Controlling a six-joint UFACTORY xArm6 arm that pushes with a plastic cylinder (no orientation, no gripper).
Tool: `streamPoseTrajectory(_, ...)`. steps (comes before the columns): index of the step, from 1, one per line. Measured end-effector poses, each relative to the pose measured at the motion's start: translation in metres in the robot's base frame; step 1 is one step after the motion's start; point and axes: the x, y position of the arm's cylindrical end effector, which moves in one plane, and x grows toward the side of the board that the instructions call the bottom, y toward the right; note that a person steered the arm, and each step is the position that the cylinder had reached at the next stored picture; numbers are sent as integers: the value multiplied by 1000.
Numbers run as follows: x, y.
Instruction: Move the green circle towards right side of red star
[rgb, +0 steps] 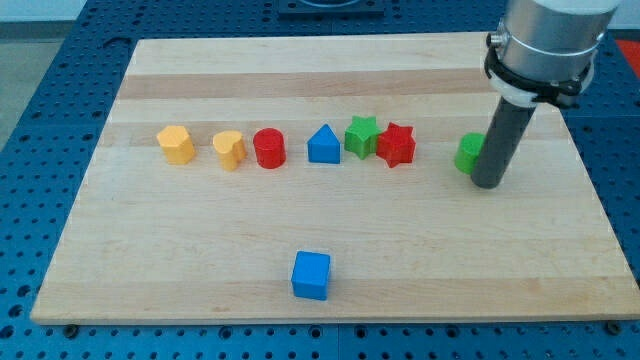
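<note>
My tip (487, 184) touching right flank of green circle (467, 153), well right of red star (396, 145). No pincer, nothing held. Judged light, rigid, slides easily; push right flank leftward.

green circle (467, 153) half hidden behind rod (497, 145), arm cropped at top

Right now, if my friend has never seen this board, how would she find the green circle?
Start at the wooden board and follow the row of blocks across its middle to the view's right end. Past the red star and a gap sits the green circle, alone, with my tip right against its right side. The green star is pointy and touches the red star; the circle is round.
</note>
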Motion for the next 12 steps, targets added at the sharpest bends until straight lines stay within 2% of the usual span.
streamPoseTrajectory(2, -8, 10)
streamPoseTrajectory(3, -7, 50)
streamPoseTrajectory(4, -14, 65)
streamPoseTrajectory(6, -42, 64)
streamPoseTrajectory(10, -43, -30)
streamPoseTrajectory(12, -43, -32)
